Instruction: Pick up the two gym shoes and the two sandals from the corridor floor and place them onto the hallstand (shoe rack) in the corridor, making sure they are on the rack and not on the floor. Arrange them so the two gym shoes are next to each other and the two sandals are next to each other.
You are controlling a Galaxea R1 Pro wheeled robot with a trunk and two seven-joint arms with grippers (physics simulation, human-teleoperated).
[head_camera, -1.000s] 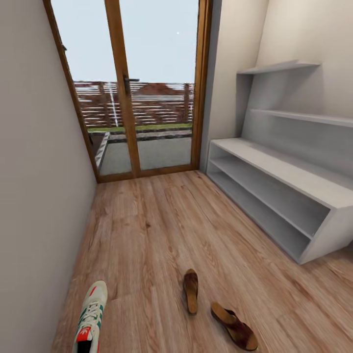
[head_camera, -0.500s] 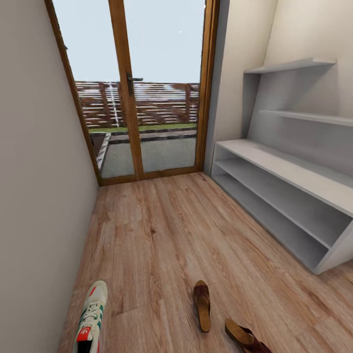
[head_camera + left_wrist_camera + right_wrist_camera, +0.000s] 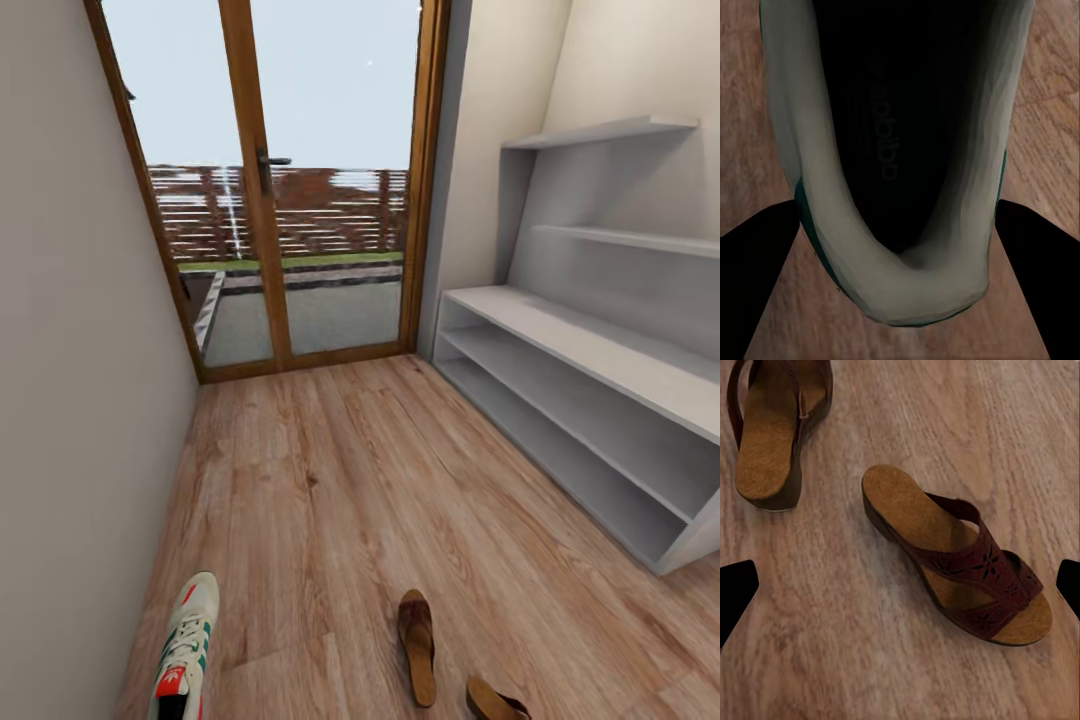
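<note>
One gym shoe (image 3: 187,645), white with green stripes and a red-orange tongue patch, shows at the lower left of the head view, toe pointing away. In the left wrist view its heel opening (image 3: 900,112) sits between the dark fingers (image 3: 765,247) of my left gripper (image 3: 898,214), which is shut on it above the floor. Two brown sandals (image 3: 417,645) (image 3: 495,702) lie on the corridor floor (image 3: 330,480). My right gripper (image 3: 907,577) hangs open above them, over one sandal (image 3: 960,555) with the other (image 3: 772,427) beside it. The second gym shoe is out of view.
The hallstand (image 3: 590,350), pale grey with two open shelf levels and wall shelves above, runs along the right wall. A wood-framed glass door (image 3: 270,180) closes the far end. A white wall (image 3: 70,400) bounds the left side closely.
The whole head view has shifted: the hallstand sits further right and the sandals lower in the picture, so the camera moved. The gym shoe keeps its place in the picture.
</note>
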